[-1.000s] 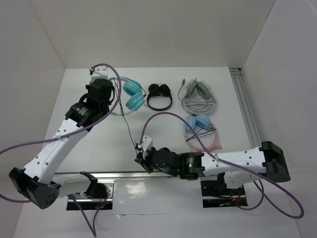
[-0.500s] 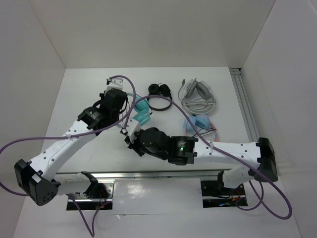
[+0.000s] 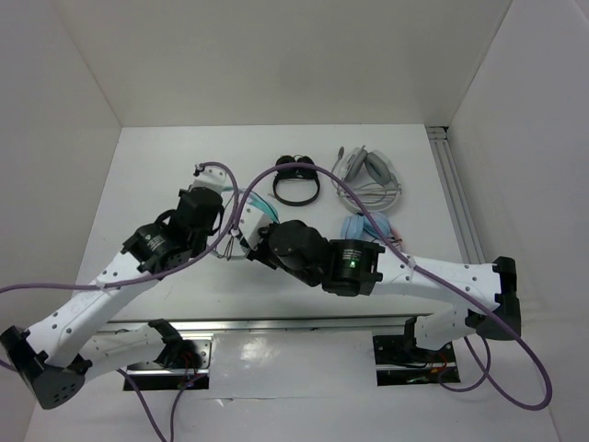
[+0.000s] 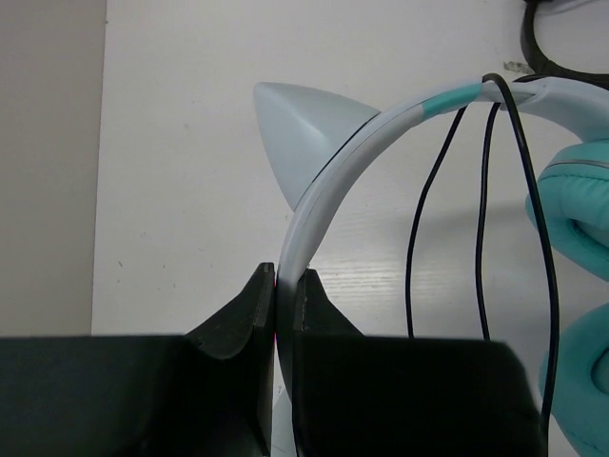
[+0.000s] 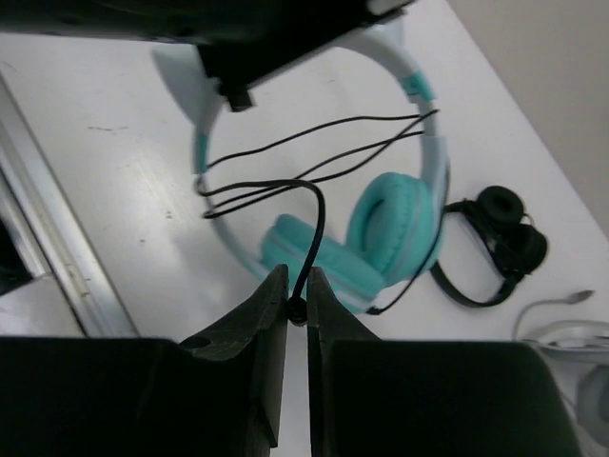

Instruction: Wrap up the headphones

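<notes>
The left tool clamps the headphones' headband; the right tool, pinching the cable, should draw each turn taut around it.

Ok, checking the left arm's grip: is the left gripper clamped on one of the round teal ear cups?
No, the left gripper is shut on the white-and-pale-blue headband beside its pointed ear.

White table carries black headphones, grey pair, pink-banded pair.
</notes>
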